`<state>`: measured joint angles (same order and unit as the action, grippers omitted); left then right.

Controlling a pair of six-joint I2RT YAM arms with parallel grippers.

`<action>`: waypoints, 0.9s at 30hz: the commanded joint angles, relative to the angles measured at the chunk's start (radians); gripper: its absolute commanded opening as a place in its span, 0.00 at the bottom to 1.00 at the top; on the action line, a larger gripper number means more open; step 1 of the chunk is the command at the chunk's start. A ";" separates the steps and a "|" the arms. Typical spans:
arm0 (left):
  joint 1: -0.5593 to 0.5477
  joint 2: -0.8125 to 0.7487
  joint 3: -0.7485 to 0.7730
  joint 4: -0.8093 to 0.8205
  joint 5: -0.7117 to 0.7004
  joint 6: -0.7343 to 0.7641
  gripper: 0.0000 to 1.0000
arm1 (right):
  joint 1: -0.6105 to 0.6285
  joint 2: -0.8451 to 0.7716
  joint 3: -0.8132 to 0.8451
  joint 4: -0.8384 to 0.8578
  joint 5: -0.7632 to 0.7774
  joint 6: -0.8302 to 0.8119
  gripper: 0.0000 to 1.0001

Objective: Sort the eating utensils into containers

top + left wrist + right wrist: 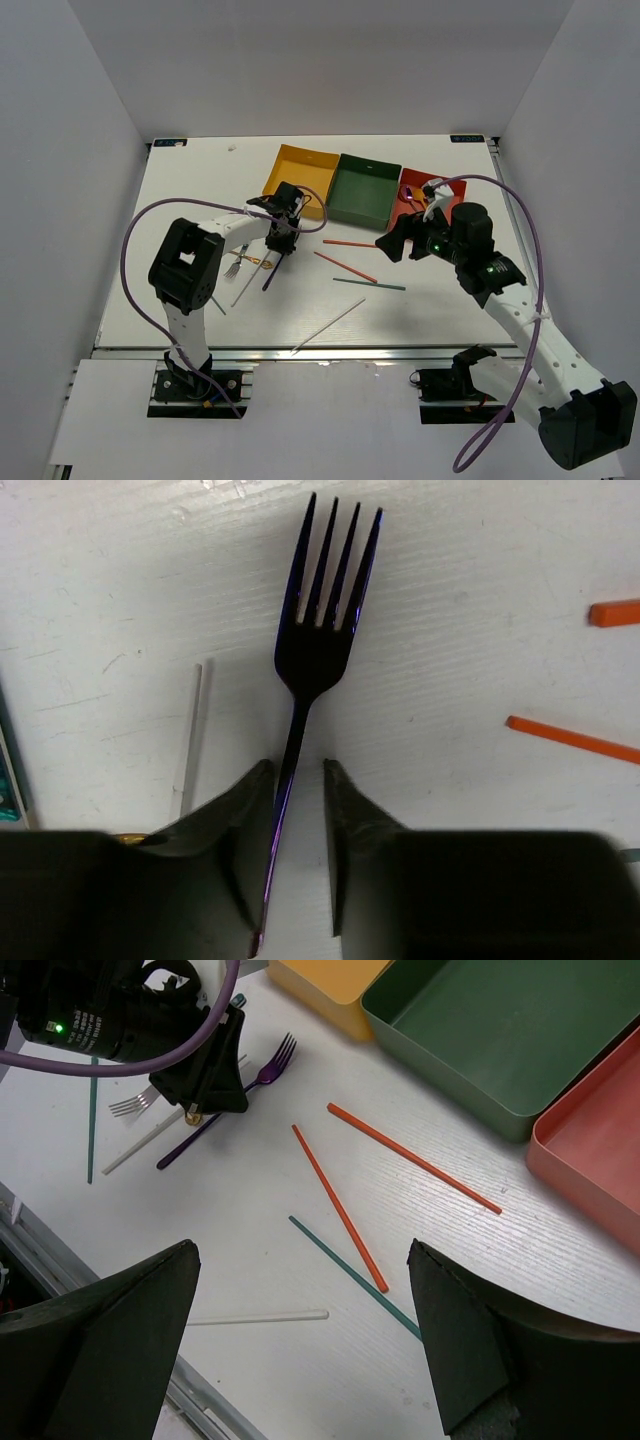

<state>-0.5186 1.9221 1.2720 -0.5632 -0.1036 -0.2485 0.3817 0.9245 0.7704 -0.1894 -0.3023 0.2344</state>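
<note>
A purple fork [318, 640] lies flat on the table, tines away from my left gripper [298, 780]. The jaws are narrowly open and straddle its handle; the left finger touches it and a gap shows beside the right finger. In the top view this gripper [283, 243] is just in front of the yellow tray [300, 165]. My right gripper [302, 1250] is wide open and empty, high above two red chopsticks [338, 1206], a green one [350, 1272] and a pale one [260, 1316]. The dark green tray [362, 190] and the red-orange tray [450, 200] stand to the right.
A silver fork [234, 268], a gold utensil [258, 260], a pale chopstick [193, 730] and another green chopstick [92, 1120] lie beside my left gripper. A purple utensil [408, 192] and a gold one lie in the red-orange tray. The table's front edge is close below the pale chopstick [328, 326].
</note>
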 commanded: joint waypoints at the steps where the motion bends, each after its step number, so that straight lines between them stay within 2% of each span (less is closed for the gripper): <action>1: 0.003 0.008 -0.022 0.011 0.039 -0.003 0.30 | 0.005 -0.030 0.001 0.041 -0.003 0.011 0.89; 7: -0.023 0.002 -0.063 0.045 0.048 -0.067 0.00 | 0.005 -0.064 0.009 0.030 0.019 0.016 0.89; 12: -0.070 -0.031 -0.033 -0.018 0.022 -0.110 0.00 | 0.006 -0.085 0.032 0.002 0.041 0.013 0.89; 16: -0.096 -0.136 0.067 -0.095 -0.048 -0.173 0.00 | 0.005 -0.108 0.046 -0.010 0.083 0.016 0.89; 21: -0.098 -0.239 0.184 -0.119 -0.045 -0.228 0.00 | 0.005 -0.119 0.067 -0.036 0.130 0.019 0.89; 24: -0.100 -0.230 0.268 -0.093 0.014 -0.264 0.00 | 0.003 -0.118 0.081 -0.048 0.175 0.022 0.89; 27: -0.100 -0.196 0.355 0.011 0.042 -0.352 0.00 | 0.003 -0.121 0.096 -0.058 0.236 0.039 0.89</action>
<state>-0.6174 1.7336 1.5639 -0.6357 -0.1047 -0.5011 0.3820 0.8196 0.8101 -0.2417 -0.1436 0.2539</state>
